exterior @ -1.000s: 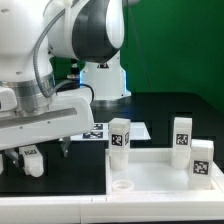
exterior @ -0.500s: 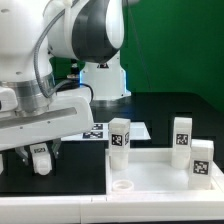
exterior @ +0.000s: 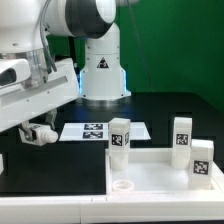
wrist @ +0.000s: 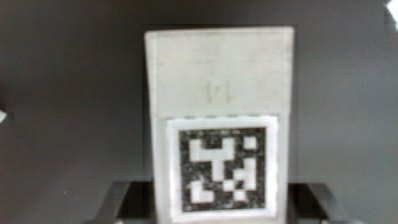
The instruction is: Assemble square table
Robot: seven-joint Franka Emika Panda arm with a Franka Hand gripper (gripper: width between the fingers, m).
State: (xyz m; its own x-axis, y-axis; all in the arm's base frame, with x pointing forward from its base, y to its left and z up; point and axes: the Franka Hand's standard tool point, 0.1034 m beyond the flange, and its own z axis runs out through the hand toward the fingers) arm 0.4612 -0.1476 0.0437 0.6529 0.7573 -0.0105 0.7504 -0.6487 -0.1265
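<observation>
My gripper (exterior: 38, 133) is shut on a short chunky white leg (exterior: 42, 131) and holds it above the black table at the exterior view's left. In the wrist view the leg (wrist: 217, 90) fills the middle of the picture, its black-and-white tag facing the camera, with my dark fingers (wrist: 137, 200) on either side of its lower end. The white square table top (exterior: 150, 172) lies flat at the front right, with a round hole (exterior: 122, 185) near its front corner. Three more tagged legs stand upright around it: one at its back left (exterior: 120, 135), two at the right (exterior: 182, 133) (exterior: 201, 160).
The marker board (exterior: 92, 130) lies flat on the black table behind the table top. The white robot base (exterior: 102, 70) stands at the back centre. A raised white rim (exterior: 150, 151) runs along the table top's back edge.
The arm has risen and turned its wrist, lifting the gripper with the leg off the table. The marker board now shows more fully.
</observation>
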